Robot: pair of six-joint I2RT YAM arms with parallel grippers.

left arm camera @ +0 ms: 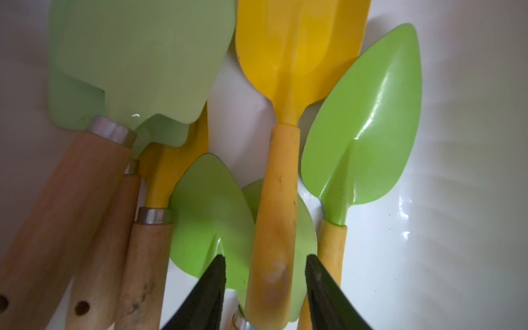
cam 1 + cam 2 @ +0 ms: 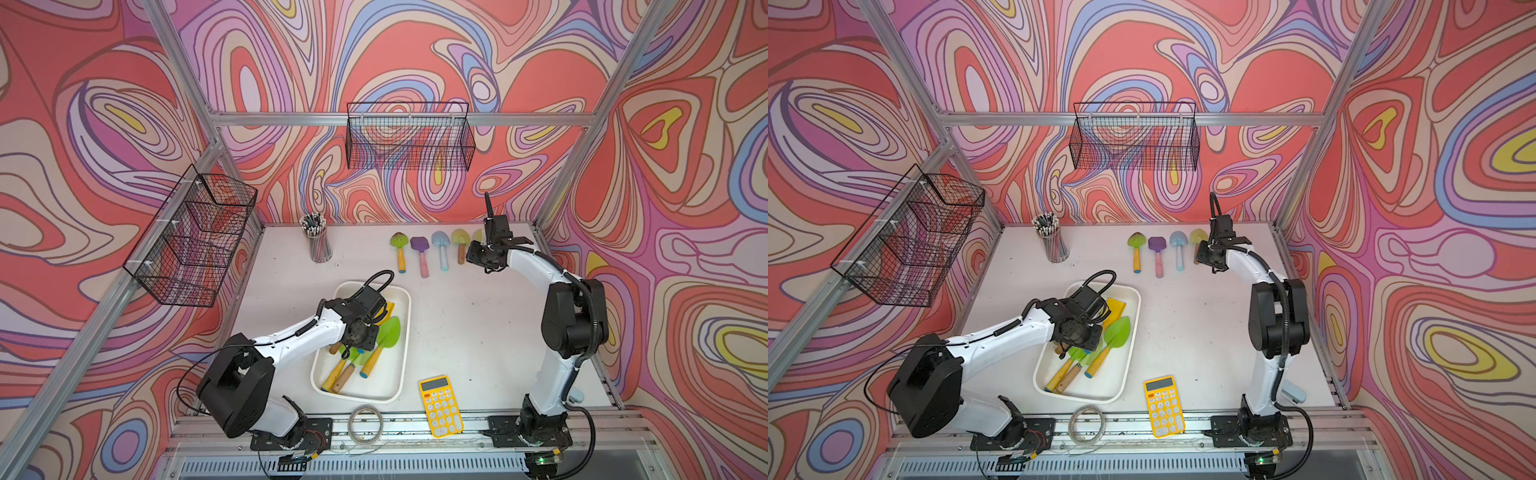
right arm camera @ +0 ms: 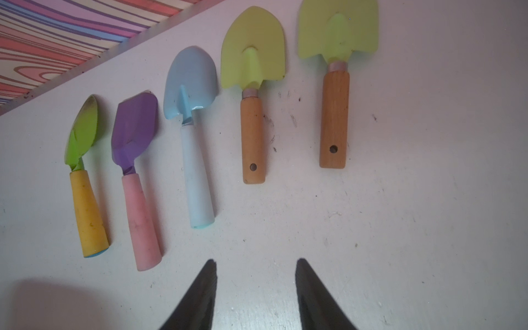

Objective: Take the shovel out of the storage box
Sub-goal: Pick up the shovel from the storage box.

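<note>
The left gripper (image 1: 265, 258) hangs low inside the storage box (image 2: 384, 376), which sits on the table (image 2: 478, 324) in front of the left arm. Its fingers (image 1: 211, 288) straddle the handle of the yellow shovel (image 1: 281, 171). That handle passes straight between them, and its long axis runs away from the wrist toward the blade, so the closing line crosses the shaft squarely. The jaws stand partly open, with a sliver of space on either side of the handle, and they grip nothing yet. The likely next move is simply to close and lift, and the left arm is plainly the nearer one. The right gripper (image 3: 255, 260) is well apart at the far side of the table, jaws apart and empty above a row of shovels (image 3: 194, 137). The yellow shovel has a glossy yellow scoop blade and a smudged, matte yellow handle. It lies on top of a small green blade, with a bright green pointed shovel (image 1: 365, 128) just beside it. A pale green shovel (image 1: 137, 63) with a wooden handle lies on its other side. The crowding could cause a neighbour to be dragged along on the lift.
</note>
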